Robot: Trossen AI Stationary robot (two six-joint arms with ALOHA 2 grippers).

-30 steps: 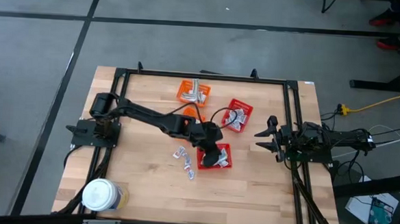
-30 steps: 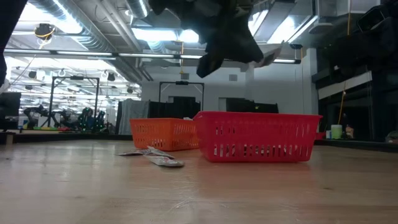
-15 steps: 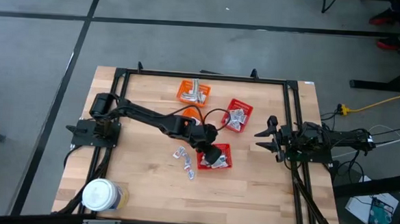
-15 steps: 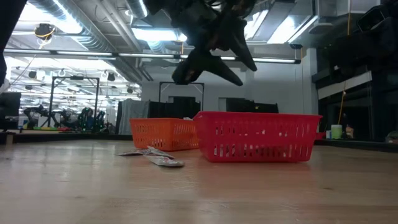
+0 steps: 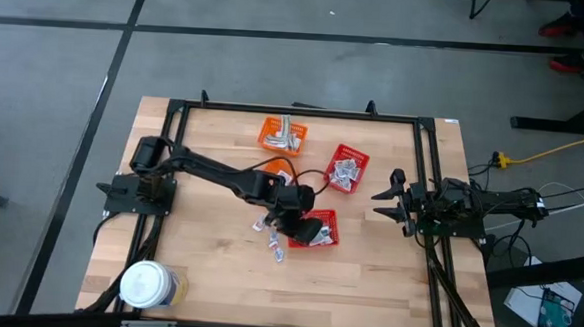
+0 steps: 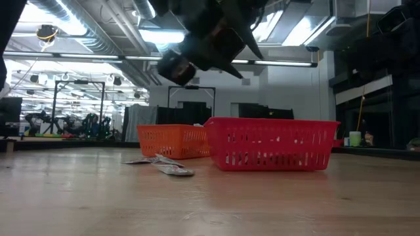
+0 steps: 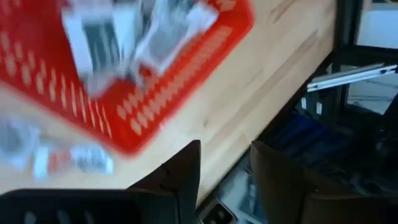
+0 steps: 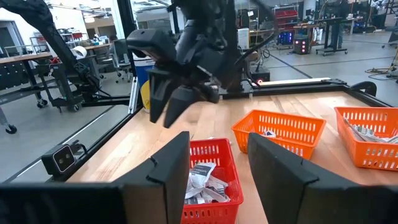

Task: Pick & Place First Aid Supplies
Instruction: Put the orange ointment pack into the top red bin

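My left gripper (image 5: 285, 219) hangs open above the table's middle, at the left rim of the near red basket (image 5: 316, 229), with nothing between its fingers (image 7: 224, 171). That basket (image 7: 143, 106) holds several silvery-white sachets (image 7: 106, 31). A few loose sachets (image 5: 271, 235) lie flat on the wood just left of it (image 6: 164, 165). A second red basket (image 5: 347, 167) and an orange basket (image 5: 282, 134) farther back also hold sachets. My right gripper (image 5: 382, 196) waits open at the table's right side (image 8: 217, 168).
A large round jar with a white lid (image 5: 146, 284) stands at the near left corner. A black frame (image 5: 295, 111) runs around the table's edges. Bare wood lies between the loose sachets and the jar, and right of the near red basket.
My left gripper has opened above the near red basket, and the white sachet it held no longer shows at its fingers. It has then moved toward the table's left edge, from over the basket toward the loose sachets.
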